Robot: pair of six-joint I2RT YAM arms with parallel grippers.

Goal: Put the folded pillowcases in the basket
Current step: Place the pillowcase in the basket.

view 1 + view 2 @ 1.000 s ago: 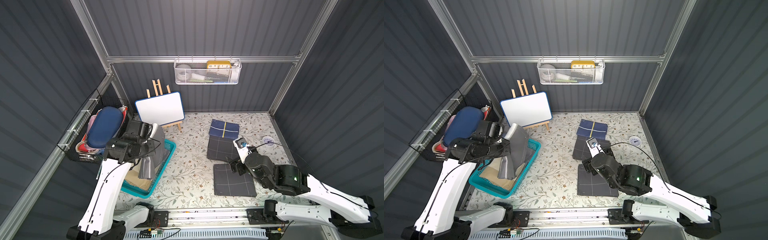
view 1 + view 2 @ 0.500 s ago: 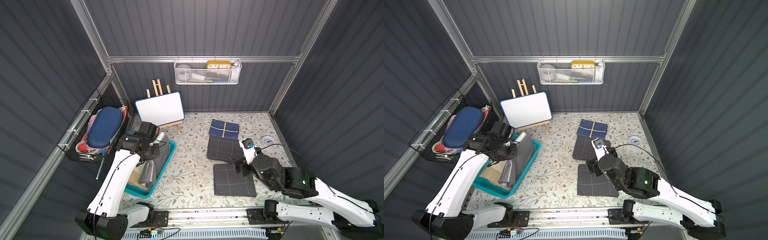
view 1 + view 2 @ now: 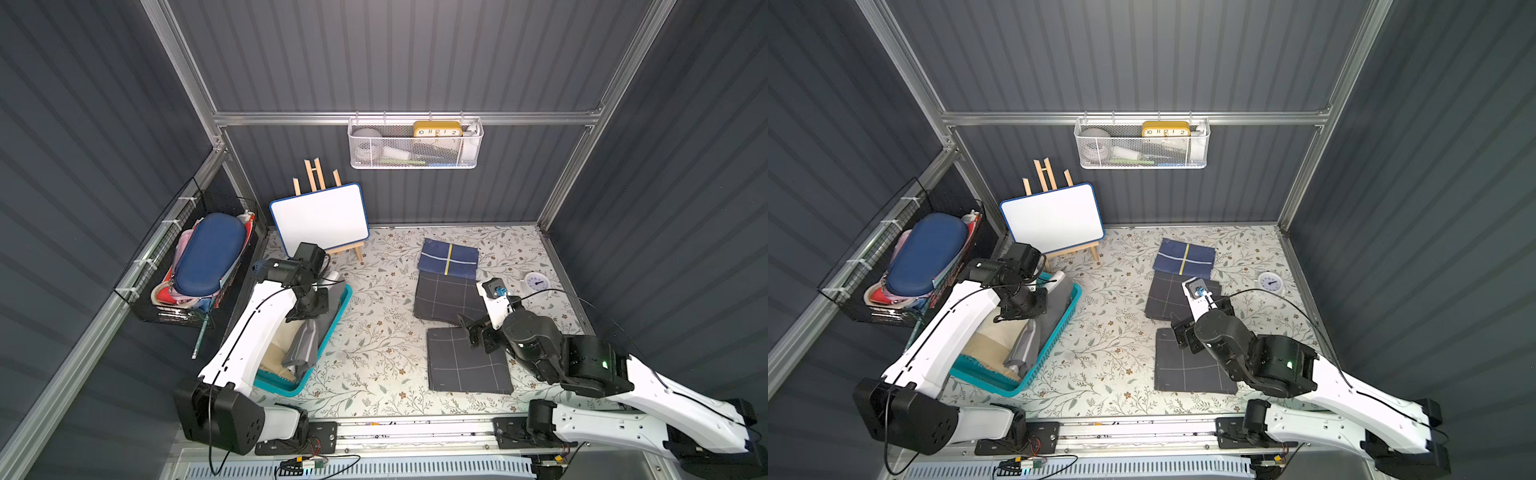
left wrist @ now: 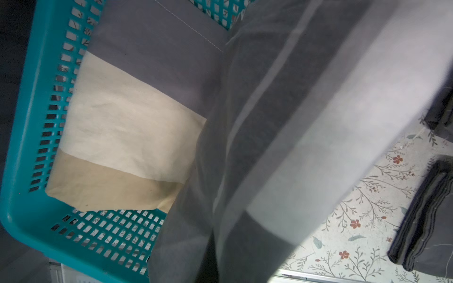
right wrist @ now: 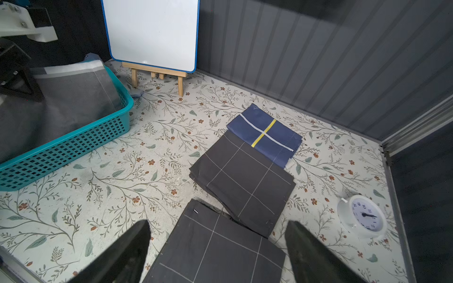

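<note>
Left claw: pinched tight on the grey pillowcase, sitting over the far half of the basket
Cloth: hangs from that pinch down into the basket - lower part bunched along the wall facing the table's middle, top edge poking above the rim
Inside the basket: a beige cloth lies flat on the bottom, partly under the grey one
Right claw: jaws wide, nothing in them, hovering over the far edge of the nearest dark checked pillowcase
Floral table: second dark checked pillowcase touches the first, navy pillowcase touches that one - white clock sits near them, whiteboard stands behind the basket
</note>
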